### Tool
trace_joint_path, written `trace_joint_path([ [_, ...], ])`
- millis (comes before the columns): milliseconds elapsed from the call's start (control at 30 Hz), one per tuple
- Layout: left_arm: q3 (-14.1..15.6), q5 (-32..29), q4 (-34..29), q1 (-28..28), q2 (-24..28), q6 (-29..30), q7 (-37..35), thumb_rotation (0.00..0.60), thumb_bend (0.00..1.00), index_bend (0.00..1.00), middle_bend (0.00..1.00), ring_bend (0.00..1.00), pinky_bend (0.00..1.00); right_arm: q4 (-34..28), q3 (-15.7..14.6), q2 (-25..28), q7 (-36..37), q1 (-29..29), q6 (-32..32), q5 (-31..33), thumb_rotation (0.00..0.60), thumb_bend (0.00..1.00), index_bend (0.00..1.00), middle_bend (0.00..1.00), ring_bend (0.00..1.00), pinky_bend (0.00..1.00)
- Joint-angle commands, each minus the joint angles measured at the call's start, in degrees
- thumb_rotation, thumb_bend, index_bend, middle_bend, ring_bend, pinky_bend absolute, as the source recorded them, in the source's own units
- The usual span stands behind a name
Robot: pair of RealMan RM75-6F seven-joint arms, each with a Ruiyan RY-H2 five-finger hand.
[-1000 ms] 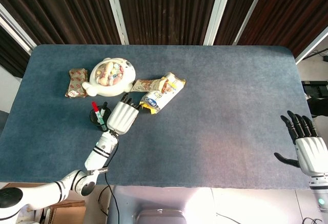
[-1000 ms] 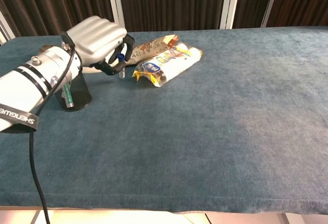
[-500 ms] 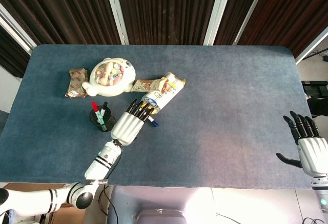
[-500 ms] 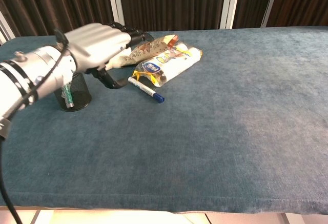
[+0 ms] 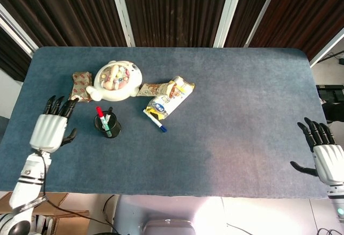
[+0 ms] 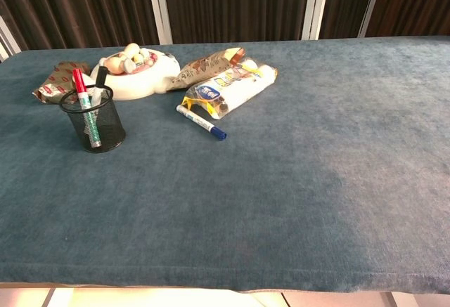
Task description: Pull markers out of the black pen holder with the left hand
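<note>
The black mesh pen holder (image 5: 107, 126) (image 6: 95, 121) stands on the left part of the table with a red-capped marker (image 5: 100, 114) (image 6: 82, 93) and a black-capped one (image 6: 100, 76) standing in it. A white marker with a blue cap (image 5: 156, 120) (image 6: 201, 122) lies flat on the cloth beside the snack bags. My left hand (image 5: 51, 129) hovers at the table's left edge, well left of the holder, fingers spread and empty. My right hand (image 5: 322, 154) stays at the far right edge, fingers apart, holding nothing. Neither hand shows in the chest view.
A white bowl-shaped toy (image 5: 116, 79) (image 6: 133, 75) full of small pieces sits behind the holder. A brown packet (image 5: 80, 86) lies to its left. Two snack bags (image 5: 171, 96) (image 6: 232, 86) lie right of the bowl. The table's blue cloth (image 5: 236, 106) stretches to the right.
My left hand let the blue-capped marker drop next to the snack bags, then drew back to the left past the holder to the table's edge. The right hand barely moved.
</note>
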Motion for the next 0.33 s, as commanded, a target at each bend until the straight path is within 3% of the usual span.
trace_joint_path([
  [33, 5.4, 5.4, 3.1, 8.3, 2.8, 7.1, -6.6, 0.6, 0.32, 0.11, 0.16, 0.06, 0.0, 0.7, -0.2, -0.4, 0.6, 0.0, 0.5, -0.7, 0.6, 0.09, 0.0, 0.02, 0.0, 0.04],
  [333, 10.8, 13.3, 8.2, 18.9, -1.9, 20.2, -10.6, 0.6, 0.32, 0.11, 0.14, 0.05, 0.0, 1.7, -1.1, -1.6, 0.8, -0.1, 1.2, -2.7, 0.6, 0.09, 0.0, 0.02, 0.0, 0.04],
])
